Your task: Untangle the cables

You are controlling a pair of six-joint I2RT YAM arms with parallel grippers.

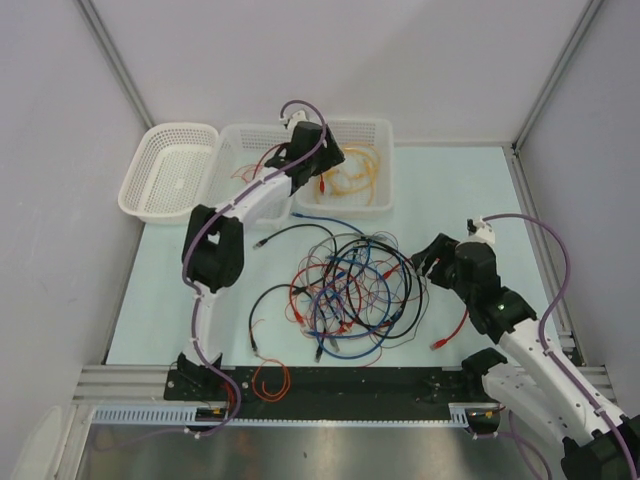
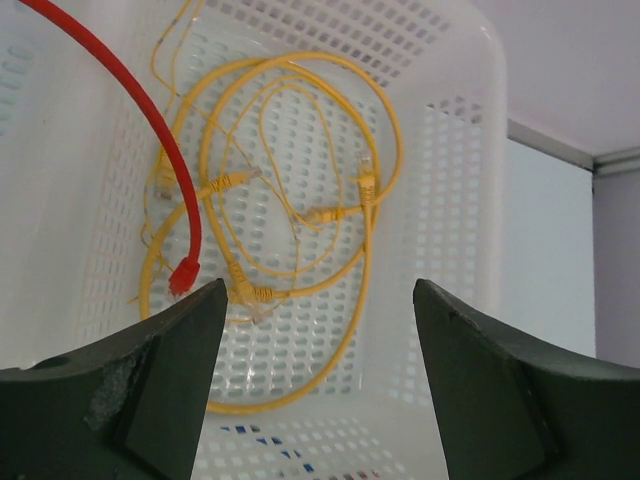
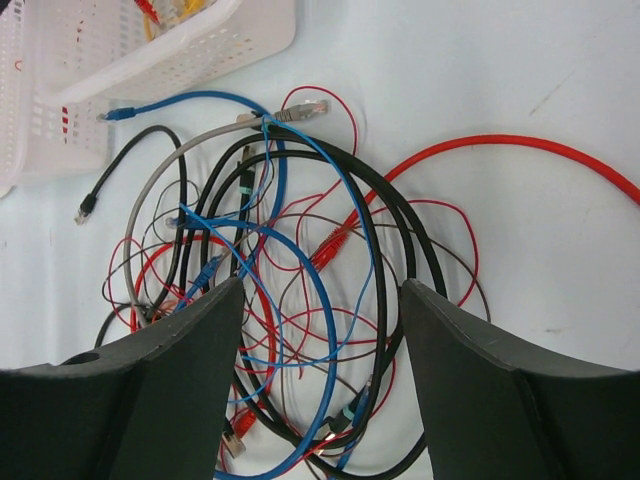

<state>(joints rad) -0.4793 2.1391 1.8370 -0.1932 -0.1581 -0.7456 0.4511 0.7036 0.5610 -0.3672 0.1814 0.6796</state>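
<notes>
Perforated white plastic basket (image 2: 455,200) holds looped yellow cables (image 2: 365,188); wiry tangle (image 1: 350,290) outside; left jaws, right jaws spread.

Top external view: fixed overhead at the near edge, looking down on the whole pale blue tabletop (image 1: 450,190).

Left wrist view: close, facing down into the white perforated plastic basket (image 2: 450,150) at the far edge.

Right wrist view: close above the tangled pile of thin red, blue and black cables (image 3: 300,300) mid-tabletop, catching that basket's corner. The overhead view shares both.
</notes>
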